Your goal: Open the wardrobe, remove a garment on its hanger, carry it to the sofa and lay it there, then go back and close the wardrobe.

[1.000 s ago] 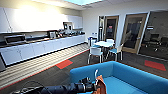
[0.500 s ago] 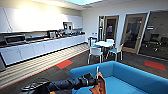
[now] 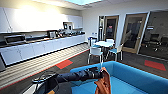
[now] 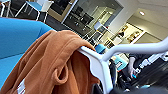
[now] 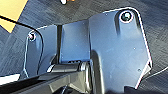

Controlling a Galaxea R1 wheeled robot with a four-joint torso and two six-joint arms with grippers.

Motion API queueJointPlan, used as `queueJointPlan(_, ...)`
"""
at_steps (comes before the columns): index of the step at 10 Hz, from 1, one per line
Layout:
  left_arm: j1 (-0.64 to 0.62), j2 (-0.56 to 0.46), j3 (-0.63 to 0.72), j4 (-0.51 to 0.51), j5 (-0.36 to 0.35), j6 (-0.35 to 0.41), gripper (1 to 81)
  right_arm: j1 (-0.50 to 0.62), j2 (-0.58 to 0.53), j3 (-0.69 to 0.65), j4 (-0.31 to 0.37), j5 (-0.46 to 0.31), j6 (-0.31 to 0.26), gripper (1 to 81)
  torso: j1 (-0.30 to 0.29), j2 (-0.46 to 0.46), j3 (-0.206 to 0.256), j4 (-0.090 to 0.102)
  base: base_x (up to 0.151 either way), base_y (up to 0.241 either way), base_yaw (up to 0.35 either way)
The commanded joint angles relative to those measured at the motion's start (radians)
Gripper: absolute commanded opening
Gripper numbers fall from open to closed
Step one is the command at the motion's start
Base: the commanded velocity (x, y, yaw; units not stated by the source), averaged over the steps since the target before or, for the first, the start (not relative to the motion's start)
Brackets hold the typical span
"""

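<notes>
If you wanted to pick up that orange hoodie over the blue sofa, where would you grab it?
Probably by the white hanger, at the bare neck where hook meets shoulders, coming from above. The orange hoodie drapes loose over its shoulders, so cloth alone would likely slip.

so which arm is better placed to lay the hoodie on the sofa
Left. Its hand reaches out over the blue sofa with the orange hoodie hanging from it on the white hanger. The right wrist view looks down at carpet.

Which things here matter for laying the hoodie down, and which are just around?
Job:
orange hooded sweatshirt
thin white hanger
bright blue upholstered sofa
left gripper

Just around:
round white table
white-and-teal chairs
long white kitchen counter
red floor patches
</notes>
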Motion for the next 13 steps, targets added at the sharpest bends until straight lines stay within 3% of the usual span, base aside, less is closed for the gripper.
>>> queueJointPlan(1,-0.219,0.042,-0.018,-0.003,-0.074,0.009,1.0,0.050,0.007,0.007,0.008,-0.051,0.002,81.1,0.000,0.000,0.000,0.000,0.080,0.000,0.000)
queueJointPlan(5,-0.242,0.108,-0.125,-0.013,-0.057,0.009,1.0,0.048,0.008,0.009,0.008,-0.051,0.002,81.1,0.000,0.000,0.000,0.000,0.112,0.000,0.000)
queueJointPlan(13,-0.236,0.116,-0.130,-0.010,-0.057,0.009,1.0,0.048,0.010,0.009,0.008,-0.051,0.002,81.1,0.001,0.000,0.000,0.000,0.115,0.000,0.000)
